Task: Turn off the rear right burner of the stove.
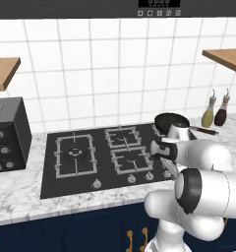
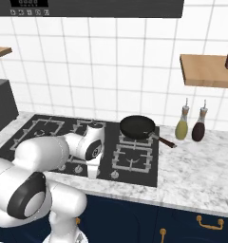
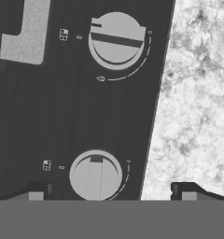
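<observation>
Stove (image 1: 103, 170): black glass cooktop set into a marble surface (image 2: 201, 166), with grey grates and a front row of small silver knobs; its right end is hidden behind the arm in the left base view.

Rear right burner (image 2: 137, 137): small square grate at the far right of the cooktop, largely covered by a black frying pan (image 2: 137, 126) whose handle points right towards two bottles (image 2: 191, 124). No flame can be made out.

Fingers (image 3: 109, 196): seen spread wide in the hand view, both tips cut off by the bottom edge, one over the black glass and the other over the marble. Nothing is pinched.

Near knob (image 3: 95, 175): lying between the two tips, its lower edge cut off.

Far knob (image 3: 116, 39): seen whole, with a dark bar across its face.

Gripper in the base views: hanging low over the knob row, the tips hidden by the hand.

Dark oven (image 1: 7, 135): at the left, partly cut off.
</observation>
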Tool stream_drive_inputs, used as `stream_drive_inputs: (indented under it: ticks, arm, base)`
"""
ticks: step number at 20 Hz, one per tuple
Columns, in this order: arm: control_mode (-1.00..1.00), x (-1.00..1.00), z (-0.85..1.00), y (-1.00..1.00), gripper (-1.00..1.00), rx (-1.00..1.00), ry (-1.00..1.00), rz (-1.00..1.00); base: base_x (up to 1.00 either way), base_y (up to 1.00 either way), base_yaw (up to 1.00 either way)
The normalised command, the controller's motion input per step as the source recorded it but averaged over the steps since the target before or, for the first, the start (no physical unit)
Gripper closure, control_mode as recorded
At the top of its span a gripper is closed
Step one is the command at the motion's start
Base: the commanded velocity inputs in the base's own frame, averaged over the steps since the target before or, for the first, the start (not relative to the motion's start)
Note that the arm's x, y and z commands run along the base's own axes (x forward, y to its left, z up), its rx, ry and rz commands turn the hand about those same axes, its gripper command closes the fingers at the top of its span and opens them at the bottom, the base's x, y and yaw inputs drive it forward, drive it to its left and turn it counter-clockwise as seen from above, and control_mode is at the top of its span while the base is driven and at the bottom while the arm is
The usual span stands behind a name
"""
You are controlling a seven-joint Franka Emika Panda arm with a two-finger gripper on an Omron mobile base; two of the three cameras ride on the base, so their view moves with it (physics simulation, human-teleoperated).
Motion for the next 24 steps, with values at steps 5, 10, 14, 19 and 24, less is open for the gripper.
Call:
stream_drive_inputs:
  ticks: [5, 10, 14, 19, 24]
  arm:
    - [-1.00, 0.09, -0.01, 0.00, -1.00, 0.00, 0.00, 0.00]
    - [-1.00, 0.06, -0.04, 0.00, -1.00, 0.00, 0.00, 0.00]
    - [-1.00, 0.00, -0.22, 0.00, -1.00, 0.00, 0.01, 0.00]
    - [-1.00, 0.00, -0.08, 0.00, -1.00, 0.00, 0.00, 0.00]
    - [-1.00, 0.00, 0.00, 0.00, 1.00, 0.00, 0.00, 0.00]
  base:
    - [0.00, 0.00, 0.00]
    - [0.00, 0.00, 0.00]
    - [0.00, 0.00, 0.00]
    - [0.00, 0.00, 0.00]
    - [0.00, 0.00, 0.00]
